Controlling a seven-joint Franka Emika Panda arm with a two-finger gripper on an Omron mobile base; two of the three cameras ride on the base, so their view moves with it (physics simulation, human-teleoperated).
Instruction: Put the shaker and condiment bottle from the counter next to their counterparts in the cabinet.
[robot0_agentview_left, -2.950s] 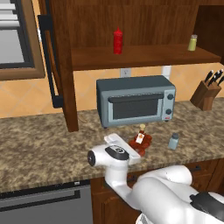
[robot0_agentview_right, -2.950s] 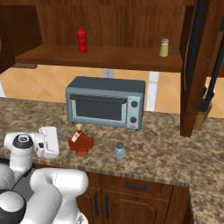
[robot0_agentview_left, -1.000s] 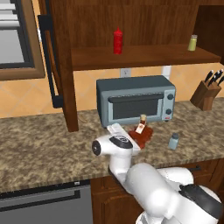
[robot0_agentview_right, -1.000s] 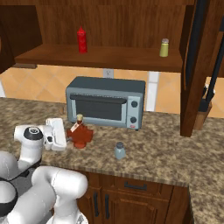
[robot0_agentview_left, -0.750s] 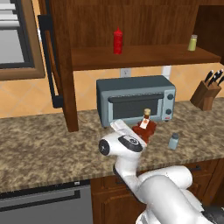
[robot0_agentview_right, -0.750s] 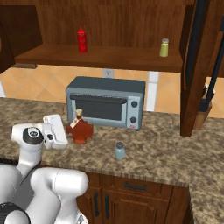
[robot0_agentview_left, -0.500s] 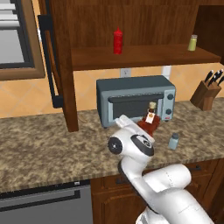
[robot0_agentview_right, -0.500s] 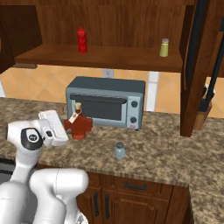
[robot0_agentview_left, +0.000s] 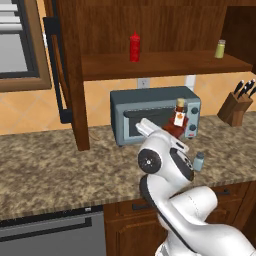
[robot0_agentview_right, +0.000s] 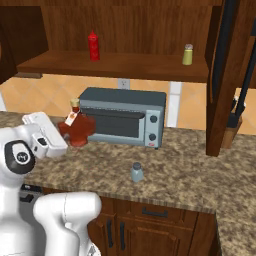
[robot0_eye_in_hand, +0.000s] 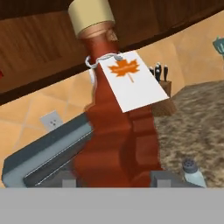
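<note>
The condiment bottle (robot0_agentview_left: 177, 122), red-brown with a tan cap and a white maple-leaf tag, hangs in the air in front of the toaster oven, clear of the counter (robot0_agentview_left: 60, 170). My gripper (robot0_agentview_left: 172, 132) is shut on its wide base. From the right base view the condiment bottle (robot0_agentview_right: 77, 129) tilts slightly, with the gripper (robot0_agentview_right: 74, 136) at its lower body. The hand view has the condiment bottle (robot0_eye_in_hand: 117, 135) rising between my fingertips (robot0_eye_in_hand: 165, 177). The pale blue-grey shaker (robot0_agentview_left: 199, 161) (robot0_agentview_right: 136, 172) (robot0_eye_in_hand: 192, 169) stands on the counter. Up on the cabinet shelf (robot0_agentview_left: 165, 65) are the red squeeze bottle (robot0_agentview_left: 134, 47) (robot0_agentview_right: 93, 46) and the yellow-green shaker (robot0_agentview_left: 220, 49) (robot0_agentview_right: 187, 54).
A grey toaster oven (robot0_agentview_left: 150, 117) (robot0_agentview_right: 125, 117) sits at the back of the counter, under the shelf. A knife block (robot0_agentview_left: 235, 107) stands to its right. The open cabinet door with its black bar handle (robot0_agentview_left: 55, 65) hangs at the left, and another door (robot0_agentview_right: 227, 75) at the right.
My gripper has lifted the condiment bottle higher off the counter and carried it towards the toaster oven front. The shaker has stayed where it was.
</note>
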